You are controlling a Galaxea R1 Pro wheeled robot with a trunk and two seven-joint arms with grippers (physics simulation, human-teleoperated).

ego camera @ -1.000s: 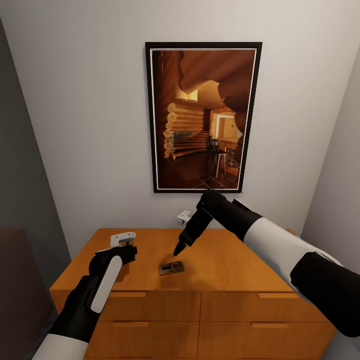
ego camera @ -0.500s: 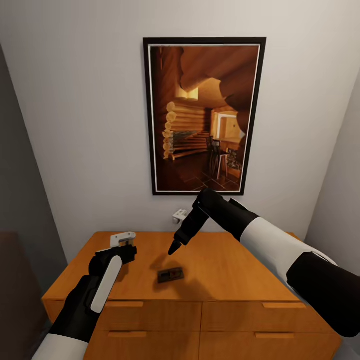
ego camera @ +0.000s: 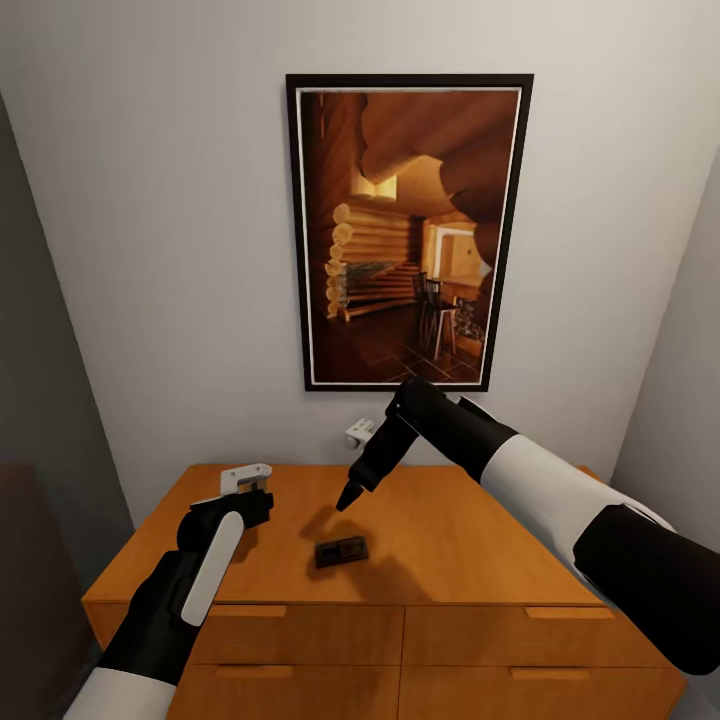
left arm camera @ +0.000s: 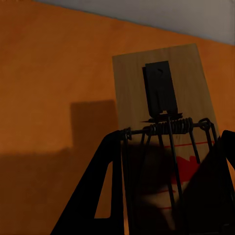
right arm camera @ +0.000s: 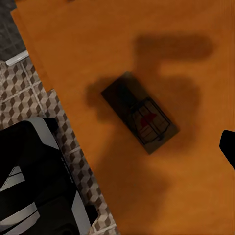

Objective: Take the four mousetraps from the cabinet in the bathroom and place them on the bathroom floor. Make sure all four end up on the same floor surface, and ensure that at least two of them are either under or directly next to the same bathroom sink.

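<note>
One mousetrap (ego camera: 341,551) lies flat on the top of the orange wooden cabinet (ego camera: 460,540); the same mousetrap (right arm camera: 141,113) is in shadow in the right wrist view. My right gripper (ego camera: 349,496) hangs pointing down a little above and behind it, apart from it and holding nothing. Only one of its fingertips (right arm camera: 227,147) shows, and it looks open. My left gripper (ego camera: 248,499) hovers over the cabinet's left part, shut on a second mousetrap (ego camera: 245,476). Its pale board, spring and wire (left arm camera: 161,98) stick out between the black fingers (left arm camera: 98,191). The bathroom floor (right arm camera: 29,98) shows beside the cabinet. The sink is out of view.
The cabinet has drawers (ego camera: 300,620) in its front and stands against a white wall with a large framed picture (ego camera: 408,230). A small white fitting (ego camera: 359,432) sits on the wrist of my right arm. Grey walls close in on both sides. My own base (right arm camera: 39,191) stands on the tiles.
Compared with one second ago the whole view has shifted, so the camera moved. The right gripper now stands a little farther from the lying mousetrap. Nothing differs over the last half second.
</note>
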